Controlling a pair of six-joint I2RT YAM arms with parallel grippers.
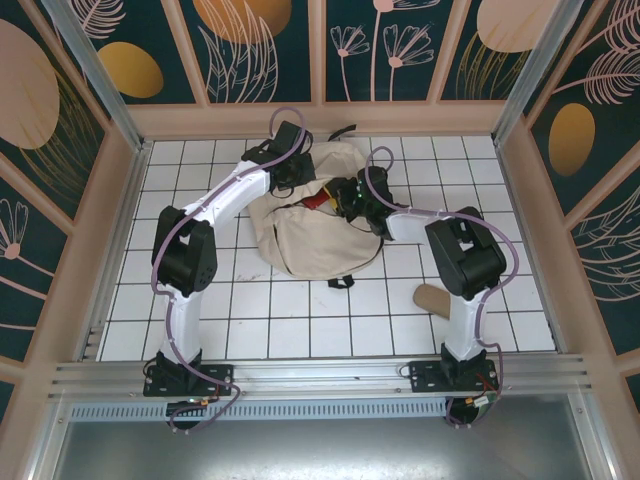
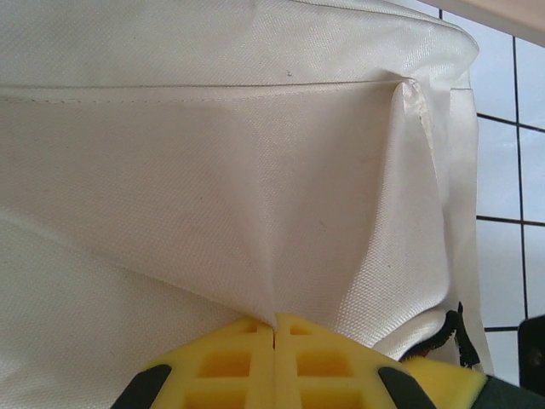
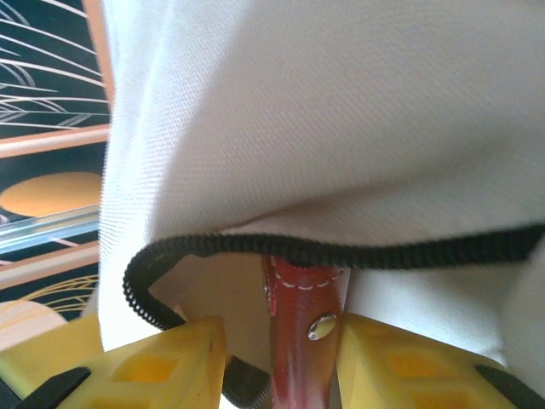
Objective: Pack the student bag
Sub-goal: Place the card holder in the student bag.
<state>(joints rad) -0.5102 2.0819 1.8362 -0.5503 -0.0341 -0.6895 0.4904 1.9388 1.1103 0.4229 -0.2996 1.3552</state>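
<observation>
The student bag (image 1: pixel 310 235), a beige fabric backpack, lies on the white tiled table towards the back. My left gripper (image 1: pixel 290 180) is shut on a fold of its cloth (image 2: pixel 255 170), and the yellow fingers (image 2: pixel 274 324) meet on the pinched fabric. My right gripper (image 1: pixel 335 198) is at the bag's mouth, open. Between its yellow fingers (image 3: pixel 281 328) stands a red leather item (image 3: pixel 302 298) with white stitching and a metal stud. That item reaches under the black zipper edge (image 3: pixel 341 253). The right finger touches it and the left finger stands apart from it.
A brown cardboard tube (image 1: pixel 432 297) lies on the tiles beside the right arm. A black strap (image 1: pixel 341 282) sticks out from the bag's near edge. Wooden walls with patterned panels (image 1: pixel 270 40) close in the table.
</observation>
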